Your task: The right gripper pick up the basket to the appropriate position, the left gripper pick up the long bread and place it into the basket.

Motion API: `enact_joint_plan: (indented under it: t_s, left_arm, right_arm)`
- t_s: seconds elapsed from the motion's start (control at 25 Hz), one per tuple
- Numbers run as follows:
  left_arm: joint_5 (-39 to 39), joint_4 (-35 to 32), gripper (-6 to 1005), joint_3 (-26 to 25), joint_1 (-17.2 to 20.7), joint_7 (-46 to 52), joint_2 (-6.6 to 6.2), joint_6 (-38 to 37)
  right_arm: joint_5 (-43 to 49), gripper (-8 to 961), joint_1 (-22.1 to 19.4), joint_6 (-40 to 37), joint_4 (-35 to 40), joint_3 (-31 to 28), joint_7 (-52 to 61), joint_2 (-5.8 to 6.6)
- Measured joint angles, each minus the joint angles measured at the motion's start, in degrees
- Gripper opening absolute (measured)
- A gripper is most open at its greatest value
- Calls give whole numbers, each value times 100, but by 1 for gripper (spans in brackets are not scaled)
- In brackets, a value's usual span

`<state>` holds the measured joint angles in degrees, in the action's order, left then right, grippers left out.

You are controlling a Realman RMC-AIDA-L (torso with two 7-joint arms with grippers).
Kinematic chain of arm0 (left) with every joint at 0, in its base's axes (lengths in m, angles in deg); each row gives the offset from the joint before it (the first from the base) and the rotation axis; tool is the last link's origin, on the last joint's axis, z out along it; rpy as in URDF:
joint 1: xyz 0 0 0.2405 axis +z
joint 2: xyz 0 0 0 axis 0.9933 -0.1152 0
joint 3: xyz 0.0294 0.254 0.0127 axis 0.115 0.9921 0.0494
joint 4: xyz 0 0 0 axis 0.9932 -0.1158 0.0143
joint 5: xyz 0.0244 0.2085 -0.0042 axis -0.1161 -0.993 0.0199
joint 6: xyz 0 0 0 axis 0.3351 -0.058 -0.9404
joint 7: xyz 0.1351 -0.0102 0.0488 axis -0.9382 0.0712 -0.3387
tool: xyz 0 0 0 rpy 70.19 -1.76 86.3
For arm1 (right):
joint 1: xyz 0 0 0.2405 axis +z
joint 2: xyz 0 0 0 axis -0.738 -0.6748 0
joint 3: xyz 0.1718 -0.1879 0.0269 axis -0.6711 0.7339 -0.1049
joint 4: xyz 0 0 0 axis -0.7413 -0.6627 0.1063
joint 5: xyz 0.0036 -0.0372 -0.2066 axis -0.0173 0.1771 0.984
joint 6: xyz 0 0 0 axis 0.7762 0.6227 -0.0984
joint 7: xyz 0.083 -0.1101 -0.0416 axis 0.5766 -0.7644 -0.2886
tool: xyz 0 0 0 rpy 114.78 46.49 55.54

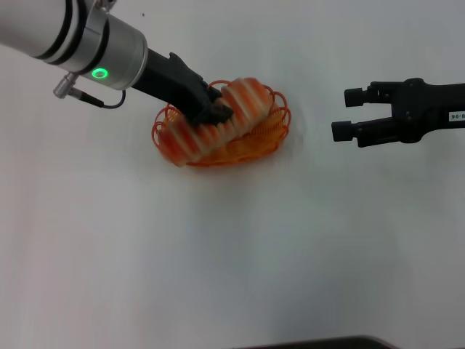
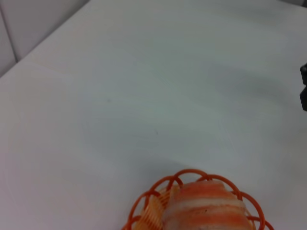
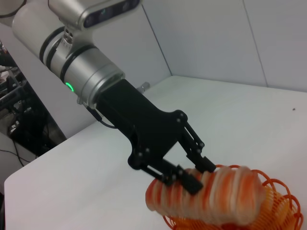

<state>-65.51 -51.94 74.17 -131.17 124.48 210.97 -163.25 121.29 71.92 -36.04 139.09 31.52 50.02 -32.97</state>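
The orange wire basket [image 1: 272, 127] sits on the white table left of centre. The long bread [image 1: 243, 102], striped orange and cream, lies slanted across the basket with one end raised over the rim. My left gripper [image 1: 211, 113] comes in from the upper left and is shut on the bread's middle. The right wrist view shows its fingers [image 3: 189, 181] clamping the bread [image 3: 225, 196] just above the basket [image 3: 280, 206]. The left wrist view shows the bread's end [image 2: 206, 206] inside the basket rim [image 2: 192, 173]. My right gripper [image 1: 347, 114] is open and empty, to the right of the basket and apart from it.
The white table [image 1: 232, 254] spreads in front of the basket and around it. A dark edge [image 1: 312, 343] runs along the bottom of the head view. A wall panel [image 3: 216, 38] stands behind the table's far edge.
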Motion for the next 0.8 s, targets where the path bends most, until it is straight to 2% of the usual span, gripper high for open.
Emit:
enact_joint_plan:
  t_s: [0.08, 0.28, 0.48, 0.56, 0.64, 0.8]
  left_arm:
    - [-36, -11, 196, 95, 19, -1, 8, 34]
    - [9, -182, 432, 25, 170, 0, 10, 69]
    - [199, -1016, 635, -282, 763, 53, 16, -59]
    - [359, -1323, 703, -595, 1052, 12, 6, -328]
    - [494, -1609, 757, -1226, 1393, -146, -9, -820]
    - [850, -1688, 864, -2631, 1875, -710, -75, -1849]
  right_arm:
    - [0, 958, 19, 4, -31, 2, -6, -6]
    - [-1, 958, 100, 44, -197, 5, -35, 23]
    - [-2, 958, 166, 50, -216, 5, -27, 20]
    - [-2, 958, 184, 48, -217, 6, -19, 14]
    - [-1, 958, 194, 43, -216, 4, -14, 3]
    - [-2, 958, 204, 31, -217, 5, -5, -29]
